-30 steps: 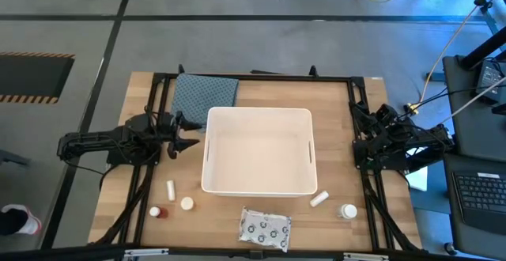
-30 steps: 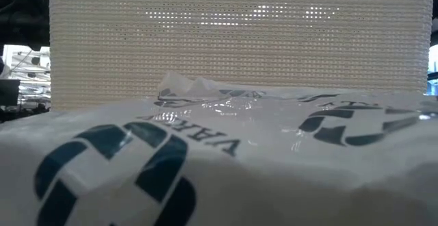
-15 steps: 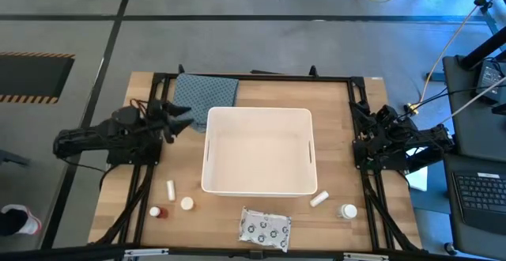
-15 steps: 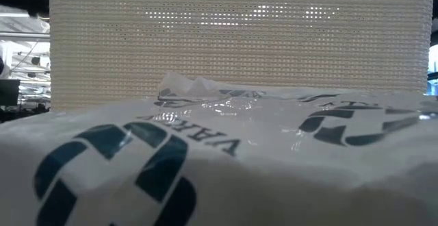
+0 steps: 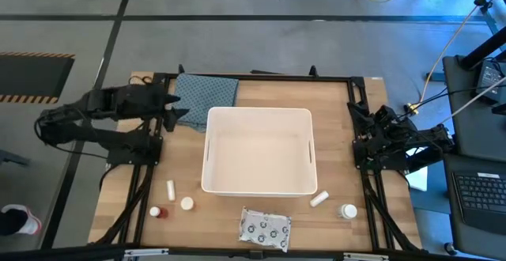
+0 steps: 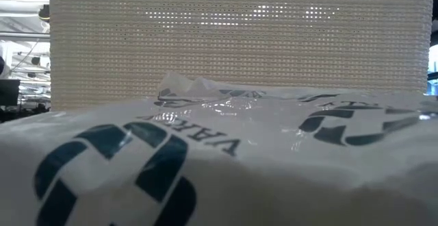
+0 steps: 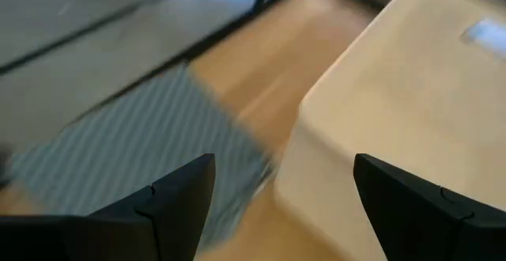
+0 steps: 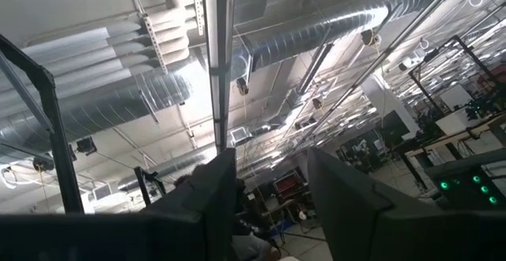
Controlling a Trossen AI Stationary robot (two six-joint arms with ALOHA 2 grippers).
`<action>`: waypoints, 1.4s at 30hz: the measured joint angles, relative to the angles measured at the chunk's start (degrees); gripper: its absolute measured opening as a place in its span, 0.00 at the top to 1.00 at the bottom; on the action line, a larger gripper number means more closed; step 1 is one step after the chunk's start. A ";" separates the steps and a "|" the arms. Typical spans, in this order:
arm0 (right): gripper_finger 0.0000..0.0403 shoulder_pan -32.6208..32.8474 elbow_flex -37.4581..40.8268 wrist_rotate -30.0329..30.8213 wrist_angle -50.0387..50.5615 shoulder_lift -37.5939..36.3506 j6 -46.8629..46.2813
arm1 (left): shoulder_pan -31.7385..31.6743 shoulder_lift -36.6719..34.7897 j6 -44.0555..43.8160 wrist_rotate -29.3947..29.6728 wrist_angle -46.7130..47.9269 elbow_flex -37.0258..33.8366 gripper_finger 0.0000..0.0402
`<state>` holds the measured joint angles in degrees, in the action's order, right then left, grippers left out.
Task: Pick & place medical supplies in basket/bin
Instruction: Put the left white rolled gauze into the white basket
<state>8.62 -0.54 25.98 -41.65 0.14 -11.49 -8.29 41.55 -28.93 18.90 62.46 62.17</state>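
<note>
The basket holds nothing; the supplies lie outside it.

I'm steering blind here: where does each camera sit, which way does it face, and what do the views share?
High: overhead, straight down on the bin, both arms showing.
Low: table height, facing the packet with the bin wall behind; no arm shows.
Left wrist: past the open left gripper at the cloth and the bin corner.
Right wrist: right gripper faces the ceiling.
Shared: the bin, in three views.
</note>
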 joint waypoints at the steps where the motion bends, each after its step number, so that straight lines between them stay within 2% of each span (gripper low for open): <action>1: 0.60 0.00 0.00 0.00 0.49 0.00 0.00 | 0.00 2.60 -1.46 0.00 4.61 2.69 0.27; 4: 0.60 0.01 0.00 -0.01 0.96 0.00 0.00 | 0.00 9.72 -6.71 -2.44 18.14 9.05 0.27; 7: 0.60 0.02 0.00 0.00 0.99 0.00 0.00 | 0.05 15.74 -15.18 -10.45 27.77 11.62 0.27; 11: 0.60 0.00 0.00 -0.03 1.07 0.00 0.00 | 2.40 20.91 -27.56 -22.64 26.56 9.48 0.27; 16: 0.60 0.01 0.00 -0.12 2.32 0.02 -0.02 | 10.59 26.00 -44.70 -24.65 27.38 3.88 0.27; 19: 0.60 0.00 0.00 -0.11 2.98 0.04 -0.02 | 15.77 28.12 -53.90 -27.76 28.01 -0.64 0.27; 24: 0.60 0.00 0.00 0.01 3.20 0.04 0.22 | 23.83 30.47 -67.26 -30.90 21.80 -6.24 0.27; 29: 0.60 0.02 0.00 0.02 3.31 0.04 -0.14 | 30.85 30.61 -79.56 -30.88 8.67 -10.53 0.27; 36: 0.60 0.02 0.00 0.02 3.42 0.04 -0.13 | 39.94 30.61 -96.21 -31.02 -1.69 -15.82 0.27; 42: 0.60 0.01 0.00 0.02 3.44 0.04 -0.02 | 44.08 31.85 -102.83 -30.75 -10.06 -20.91 0.31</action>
<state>8.63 -0.54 26.00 -38.22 0.19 -11.51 35.79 73.39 -131.76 -11.85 52.40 41.26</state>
